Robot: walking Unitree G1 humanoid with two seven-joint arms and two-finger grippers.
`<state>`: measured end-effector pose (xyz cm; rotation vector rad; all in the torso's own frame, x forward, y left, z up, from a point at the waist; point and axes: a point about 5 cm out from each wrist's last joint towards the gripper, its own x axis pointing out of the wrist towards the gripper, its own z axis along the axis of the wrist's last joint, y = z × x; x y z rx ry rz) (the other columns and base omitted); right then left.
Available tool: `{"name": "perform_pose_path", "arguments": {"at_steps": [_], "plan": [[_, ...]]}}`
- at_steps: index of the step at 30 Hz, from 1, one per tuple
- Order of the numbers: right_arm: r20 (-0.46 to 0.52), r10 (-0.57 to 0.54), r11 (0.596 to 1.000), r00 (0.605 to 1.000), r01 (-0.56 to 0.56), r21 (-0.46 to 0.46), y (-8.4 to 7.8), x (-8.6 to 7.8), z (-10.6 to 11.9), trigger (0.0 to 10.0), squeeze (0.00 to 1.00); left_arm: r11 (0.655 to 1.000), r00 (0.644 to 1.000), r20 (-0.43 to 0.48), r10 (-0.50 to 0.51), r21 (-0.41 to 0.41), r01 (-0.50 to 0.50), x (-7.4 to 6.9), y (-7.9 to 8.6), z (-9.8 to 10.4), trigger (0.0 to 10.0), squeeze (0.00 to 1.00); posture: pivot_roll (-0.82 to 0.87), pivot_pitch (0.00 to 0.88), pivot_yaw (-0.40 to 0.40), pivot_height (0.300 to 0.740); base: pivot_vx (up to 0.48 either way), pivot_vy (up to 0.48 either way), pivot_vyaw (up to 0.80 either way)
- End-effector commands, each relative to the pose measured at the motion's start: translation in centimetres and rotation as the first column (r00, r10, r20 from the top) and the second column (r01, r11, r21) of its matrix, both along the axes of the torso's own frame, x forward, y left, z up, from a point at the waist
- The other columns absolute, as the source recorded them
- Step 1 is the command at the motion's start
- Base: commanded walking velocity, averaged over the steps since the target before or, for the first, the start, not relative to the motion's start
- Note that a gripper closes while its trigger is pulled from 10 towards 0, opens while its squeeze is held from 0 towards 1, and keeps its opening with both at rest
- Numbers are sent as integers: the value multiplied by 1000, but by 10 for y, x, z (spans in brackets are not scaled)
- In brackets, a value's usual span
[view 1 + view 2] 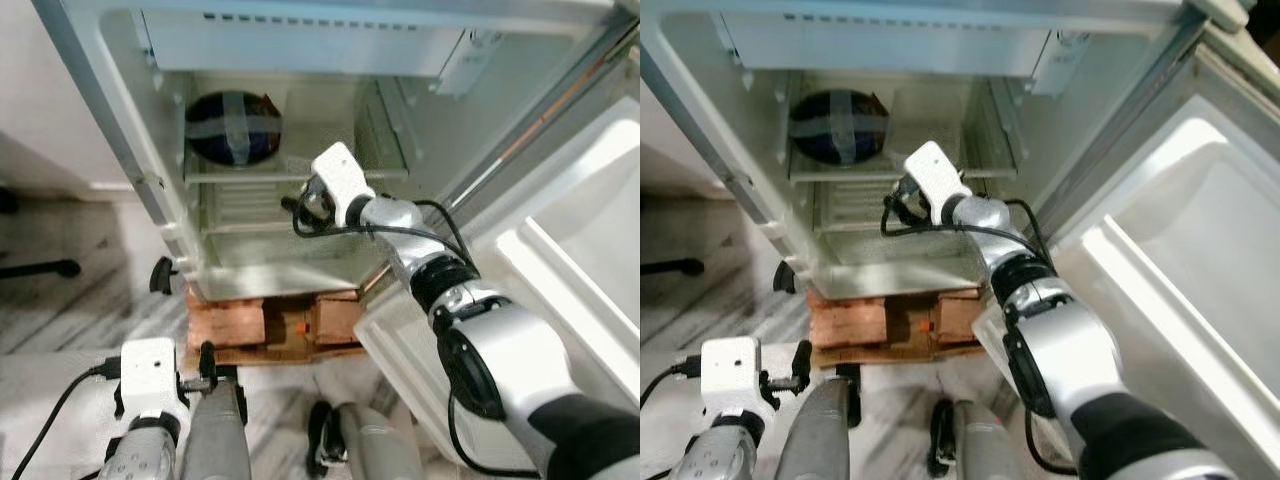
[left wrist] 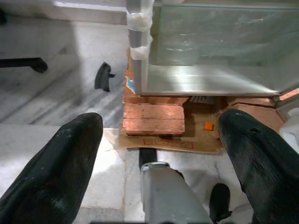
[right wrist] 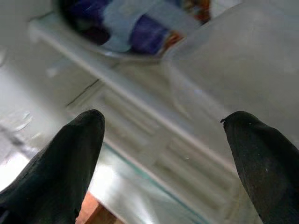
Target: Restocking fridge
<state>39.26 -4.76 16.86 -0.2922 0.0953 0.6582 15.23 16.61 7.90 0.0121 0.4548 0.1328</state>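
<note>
I have the right gripper point(image 3: 163, 135) spread wide inside the open fridge point(image 1: 130, 150), just below the shelf edge point(image 1: 240, 177) carrying a dark blue bundle point(image 1: 233, 127); left gripper point(image 2: 159, 154) spread, low.

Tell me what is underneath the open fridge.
The fridge stands on reddish bricks over a flat cardboard sheet, with a small orange piece in the gap between them. The fridge floor covers whatever lies further back.
</note>
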Motion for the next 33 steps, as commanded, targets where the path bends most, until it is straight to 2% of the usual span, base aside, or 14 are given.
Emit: {"name": "perform_pose_path", "arguments": {"at_steps": [1, 7, 9, 10, 11, 13, 16, 17, 18, 21, 22, 23, 27, 33], "plan": [[-18, -31, 999, 999, 32, 40, -5, 1, -2, 10000, 306, 1000, 1000, -24, 12, 5, -12, -5, 1, -2, 10000, 0, 279, 364, -191, 740, 0, 0, 0], [-9, 51, 993, 999, -50, 111, -7, -2, 0, 10000, 302, 1000, 1000, -20, 10, 17, -10, 0, 3, -3, 10000, 0, 275, 344, -188, 740, 0, 0, 0], [-11, 87, 991, 996, -86, 103, -18, -6, -9, 10000, 302, 1000, 1000, -11, 6, 25, -5, 5, 5, -3, 10000, 0, 262, 317, -180, 740, 0, 0, 0], [-11, 87, 991, 996, -86, 103, -18, -6, -9, 10000, 302, 1000, 1000, -11, 6, 25, -5, 5, 5, -3, 10000, 0, 262, 317, -180, 740, 0, 0, 0], [-6, 82, 990, 997, -81, 111, -29, -8, -14, 10000, 302, 1000, 1000, 3, 0, 30, 0, 10, 7, -3, 10000, 0, 253, 301, -173, 740, 0, 0, 0], [-5, 80, 990, 997, -78, 114, -31, -8, -15, 10000, 302, 1000, 1000, 6, -2, 31, 2, 12, 7, -3, 10000, 0, 253, 301, -173, 740, 0, 0, 0], [50, 79, 986, 996, -85, 143, -46, -13, -16, 10000, 275, 999, 999, 34, -20, 35, 18, 23, 7, -1, 10000, 0, 233, 259, -158, 740, 0, 0, 0], [71, 72, 984, 995, -83, 159, -50, -13, -14, 10000, 251, 999, 999, 43, -27, 39, 25, 28, 8, -1, 10000, 0, 221, 237, -146, 740, 0, 0, 0], [119, 59, 978, 991, -81, 190, -54, -15, -9, 10000, 0, 998, 997, 72, -40, 44, 36, 40, 9, 1, 10000, 0, 207, 212, -133, 740, 0, 0, 0], [154, 40, 968, 987, -76, 238, -57, -18, -3, 10000, 0, 998, 992, 107, -61, 42, 57, 52, 9, 4, 10000, 0, 196, 173, -120, 740, 0, 0, 0], [154, 40, 968, 987, -76, 238, -57, -18, -3, 10000, 0, 998, 992, 107, -61, 42, 57, 52, 9, 4, 10000, 0, 196, 173, -120, 740, 0, 0, 0], [154, 22, 962, 988, -63, 267, -58, -20, -4, 10000, 0, 996, 989, 123, -84, 45, 79, 59, 8, 5, 10000, 0, 190, 142, -104, 740, 0, 0, 0], [119, -49, 948, 992, 9, 319, -59, -24, -14, 10000, 0, 988, 985, 121, -123, 108, 111, 73, 8, 0, 10000, 0, 180, 84, -76, 740, 0, 0, 0], [10, -154, 915, 988, 139, 379, -56, -36, -41, 10000, 0, 978, 972, 157, -175, 140, 154, 92, 7, 3, 10000, 0, 186, 2, -47, 740, 0, 0, 0]]}}
